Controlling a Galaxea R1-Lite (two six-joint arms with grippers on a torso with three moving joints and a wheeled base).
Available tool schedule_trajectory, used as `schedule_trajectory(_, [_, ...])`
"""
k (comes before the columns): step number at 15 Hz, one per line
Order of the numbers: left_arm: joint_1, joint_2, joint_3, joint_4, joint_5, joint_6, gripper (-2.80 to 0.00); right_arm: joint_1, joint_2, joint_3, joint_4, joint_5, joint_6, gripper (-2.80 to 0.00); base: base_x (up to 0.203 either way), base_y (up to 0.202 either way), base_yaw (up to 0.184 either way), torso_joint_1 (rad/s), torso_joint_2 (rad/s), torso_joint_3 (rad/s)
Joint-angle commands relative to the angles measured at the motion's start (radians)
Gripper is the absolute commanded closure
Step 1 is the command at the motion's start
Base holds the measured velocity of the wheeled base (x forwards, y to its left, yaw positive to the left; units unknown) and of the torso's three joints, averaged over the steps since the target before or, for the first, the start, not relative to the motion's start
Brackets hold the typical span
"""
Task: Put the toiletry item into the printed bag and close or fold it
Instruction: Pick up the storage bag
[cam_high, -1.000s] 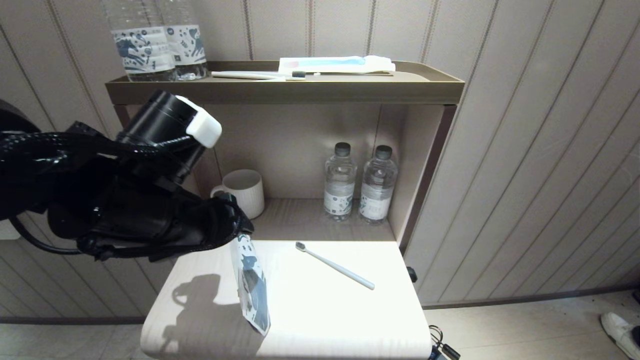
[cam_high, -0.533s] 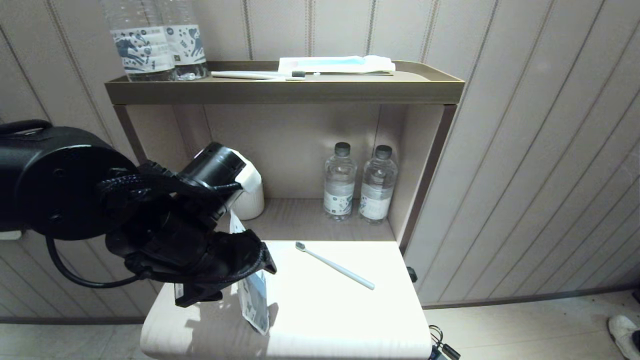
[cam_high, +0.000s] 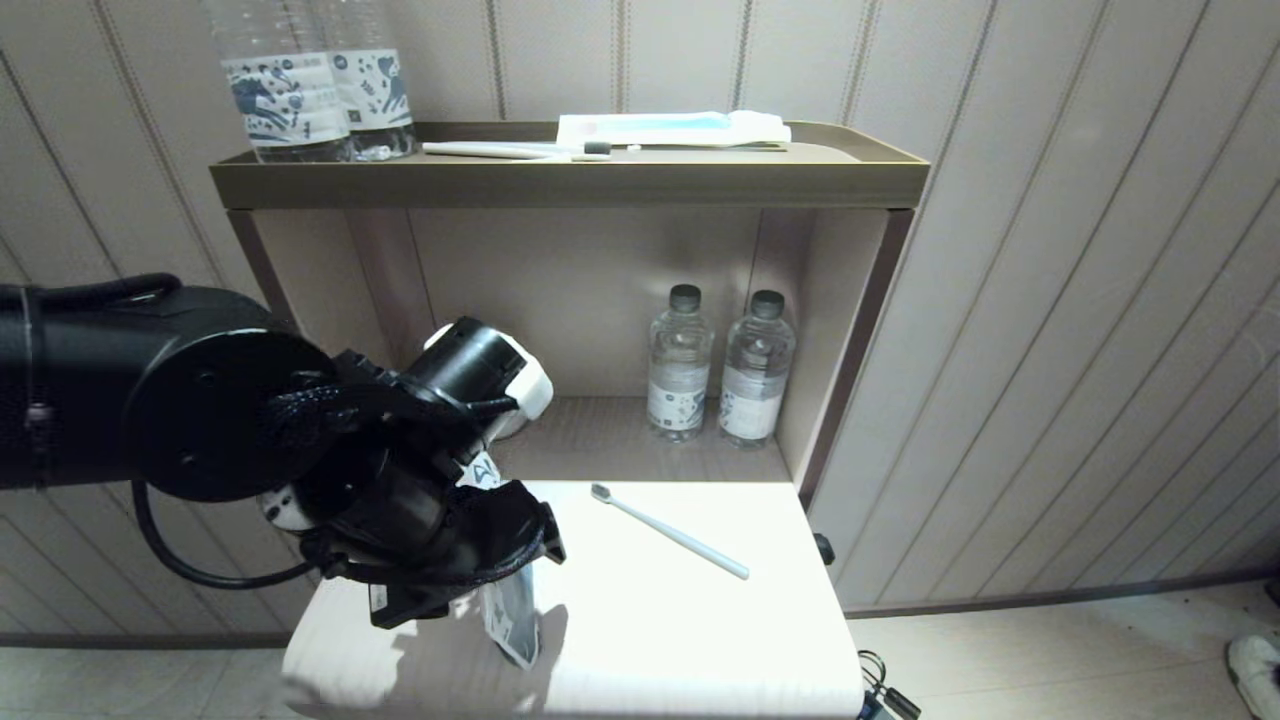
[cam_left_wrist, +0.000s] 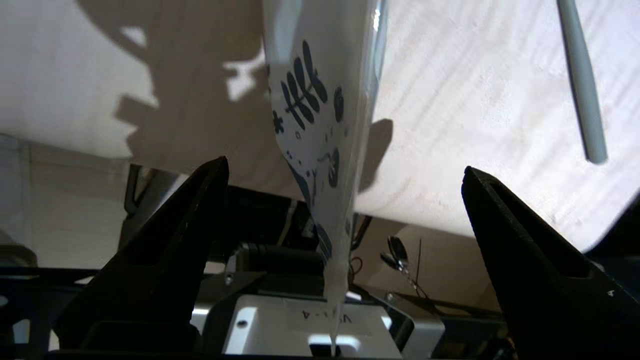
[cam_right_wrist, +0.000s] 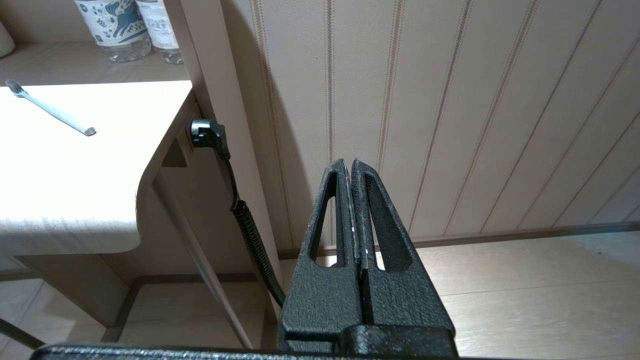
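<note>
The pale surface (cam_high: 680, 640) carries the toothbrush (cam_high: 668, 531), lying aslant, and the printed bag (cam_high: 510, 620), well apart from the toothbrush.

toothbrush (cam_high: 668, 531) on table (cam_high: 700, 640) | printed bag (cam_high: 510, 618) to its left

left gripper (cam_high: 500, 575) low over bench (cam_high: 680, 640) front-left | printed bag (cam_high: 512, 620) stands upright between open fingers, lower corner at bench | toothbrush (cam_high: 668, 531) flat, apart beyond fingers | two bottles (cam_high: 718, 365) on shelf, farther beyond fingers
</note>
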Motion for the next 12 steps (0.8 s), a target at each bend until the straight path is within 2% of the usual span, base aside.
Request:
schedule_trajectory(1, [-0.003, 0.036, -0.001, 0.006, 0.041, -0.007, -2.80, 0.000, 0.001, 0.000, -0.001, 0.000, 0.000, 0.00, 0.000, 0.000, 0.000, 0.000, 0.00, 0.000])
schedule_trajectory(2, [-0.005, 0.040, 0.008, 0.005, 0.055, -0.007, 0.00, 0.000, 0.001, 0.000, -0.001, 0.000, 0.000, 0.00, 0.000, 0.000, 0.000, 0.000, 0.00, 0.000])
schedule_trajectory(12, [-0.007, 0.033, 0.013, 0.008, 0.059, -0.006, 0.00, 0.000, 0.001, 0.000, -0.001, 0.000, 0.000, 0.00, 0.000, 0.000, 0.000, 0.000, 0.00, 0.000])
